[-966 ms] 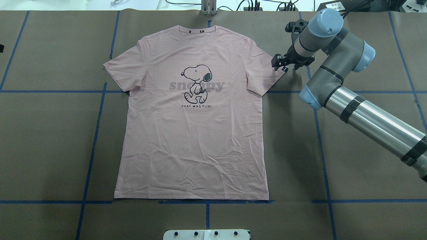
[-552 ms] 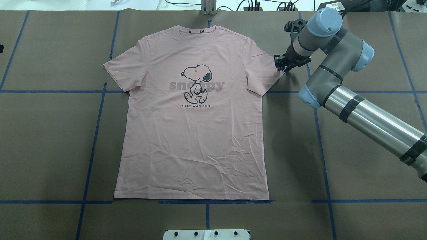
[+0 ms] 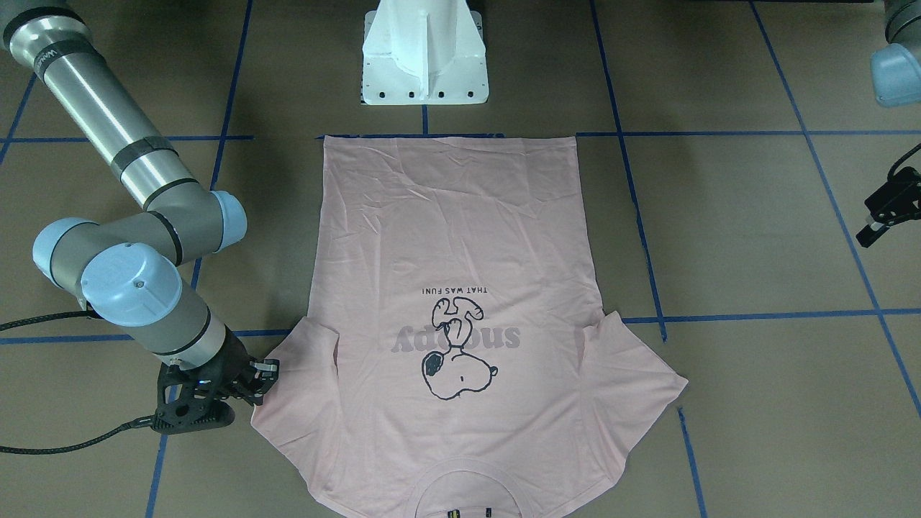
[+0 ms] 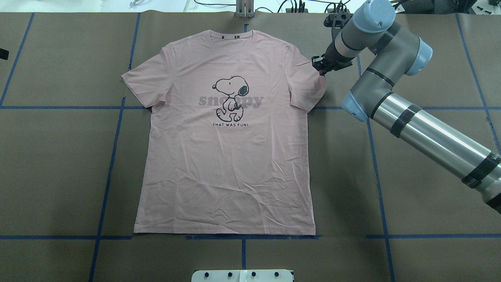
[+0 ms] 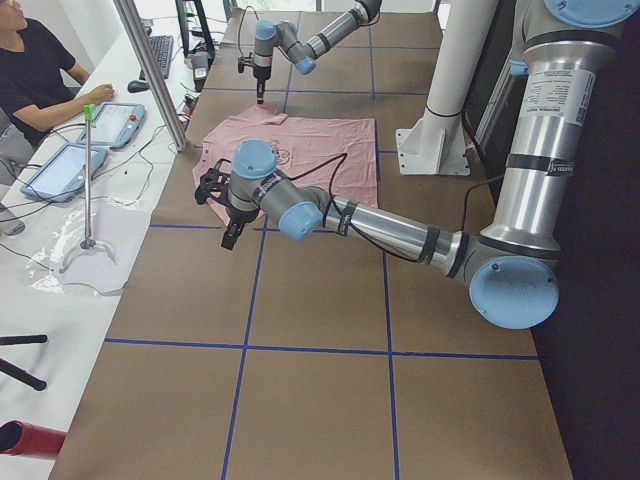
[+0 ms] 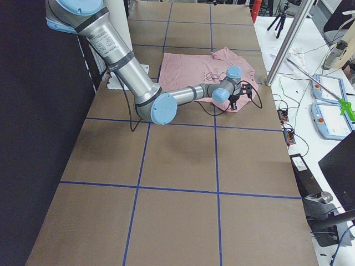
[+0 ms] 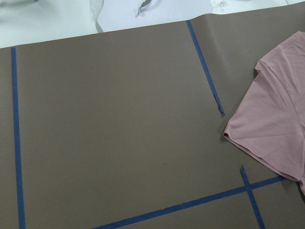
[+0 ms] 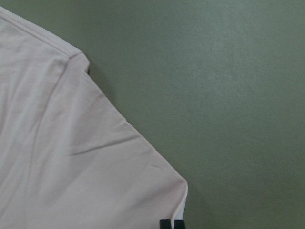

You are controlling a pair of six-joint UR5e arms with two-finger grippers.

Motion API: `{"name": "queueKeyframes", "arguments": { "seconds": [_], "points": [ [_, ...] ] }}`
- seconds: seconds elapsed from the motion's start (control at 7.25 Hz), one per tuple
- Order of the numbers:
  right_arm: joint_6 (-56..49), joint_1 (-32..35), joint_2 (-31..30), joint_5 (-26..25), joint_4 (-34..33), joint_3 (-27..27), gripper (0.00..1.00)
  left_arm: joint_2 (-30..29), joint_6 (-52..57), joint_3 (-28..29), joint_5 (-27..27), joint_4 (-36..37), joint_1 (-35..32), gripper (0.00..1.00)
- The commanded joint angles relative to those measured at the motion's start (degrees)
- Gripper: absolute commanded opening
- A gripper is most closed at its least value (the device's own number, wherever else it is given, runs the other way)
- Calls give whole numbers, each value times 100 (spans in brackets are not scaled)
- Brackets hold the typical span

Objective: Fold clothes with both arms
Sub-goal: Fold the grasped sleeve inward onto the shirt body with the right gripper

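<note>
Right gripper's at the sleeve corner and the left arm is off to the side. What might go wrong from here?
1. The right gripper seems to hold only the very tip of the sleeve, so this thin bite may slip when lifted.
2. The left gripper hangs clear of the T-shirt, so nothing pins it. A one-sided pull may drag it askew on the table.

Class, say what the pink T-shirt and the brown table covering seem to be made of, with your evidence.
T-shirt: soft knit fabric, probably cotton jersey, matte; it lies limp with fine creases.
Table covering: looks like brown kraft paper, matte and smooth, though a mat is possible.
</note>
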Motion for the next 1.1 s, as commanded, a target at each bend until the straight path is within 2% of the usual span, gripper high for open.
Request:
{"name": "queueKeyframes", "arguments": {
  "seconds": [0.0, 0.28, 0.55, 0.69, 0.83, 0.97],
  "points": [
    [395, -19, 469, 358, -68, 144, 0, 3, -36, -1, -80, -1, -12, 100],
    [494, -290, 892, 220, -86, 31, 0, 12, -36, 0, -80, -1, -21, 100],
    [494, -571, 1629, -385, -69, -774, 0, 47, -36, 8, -80, -1, -21, 100],
    [494, -590, 1685, -423, -51, -857, 0, 38, -45, 17, -80, -1, -21, 100],
    [494, -599, 1668, -432, -16, -857, 20, 30, -45, 8, -80, -1, -21, 100],
    [485, -669, 1642, -580, 36, -849, 99, 21, -45, 17, -72, -10, -12, 100]
  ]
}}
